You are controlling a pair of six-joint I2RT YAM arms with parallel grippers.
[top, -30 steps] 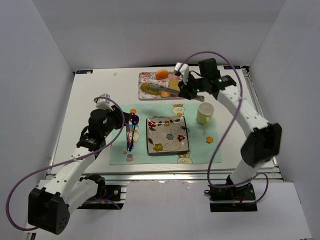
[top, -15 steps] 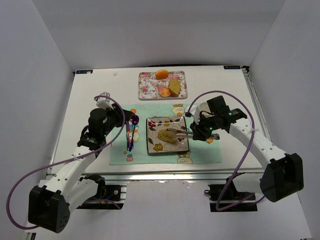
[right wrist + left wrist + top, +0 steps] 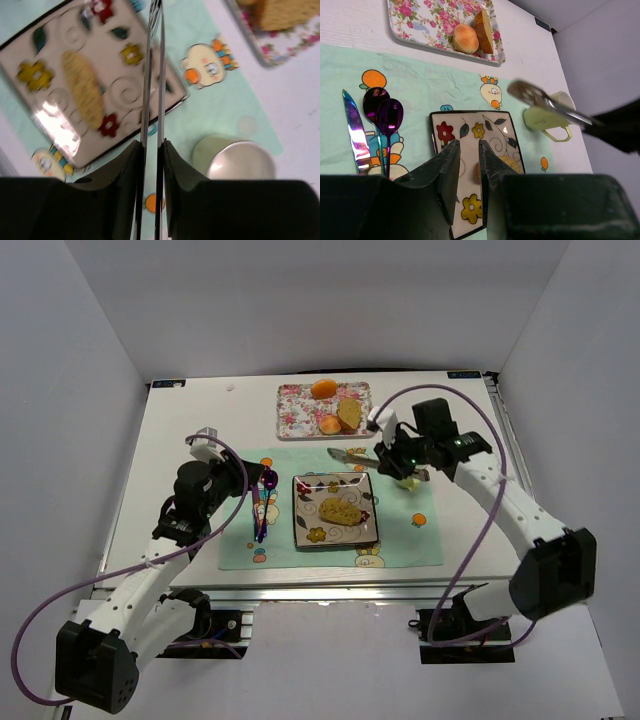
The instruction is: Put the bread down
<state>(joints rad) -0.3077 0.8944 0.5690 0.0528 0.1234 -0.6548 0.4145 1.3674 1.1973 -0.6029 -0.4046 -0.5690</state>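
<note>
Top view: oval loaf (image 3: 341, 511) flat on the square plate (image 3: 300, 532), plate on the teal placemat (image 3: 235, 545), mid bench (image 3: 190, 420). At the far side, wedge slice (image 3: 349, 413) on the floral tray (image 3: 292, 400), right beside the peach-coloured fruit (image 3: 329, 425); orange fruit (image 3: 323, 389) at the tray's far edge. Above the plate's far right corner, right gripper (image 3: 383, 457) pinching metal tongs (image 3: 350, 454), tongs pointing left, tips empty and clear of the loaf. Just under it, pale cup (image 3: 408, 483), mostly hidden. Over the placemat's left part, left gripper (image 3: 245, 480), near the cutlery (image 3: 260, 512), well apart from both bread pieces.

Left wrist view: left gripper slightly spread, narrow gap, nothing between. Below it the square plate, a sliver of loaf showing past the fingers. Left of the plate, knife (image 3: 354, 131) and two purple spoons (image 3: 384, 111) side by side. On the tray, wedge slice against the peach-coloured fruit. Blurred tongs crossing in front of the cup.

Right wrist view: right gripper clamped on both tong arms, arms pressed nearly together, nothing in the tips. Left of the tongs, oval loaf lengthwise on the plate. Cup near the plate's corner. Wedge slice on the tray, upper right.
</note>
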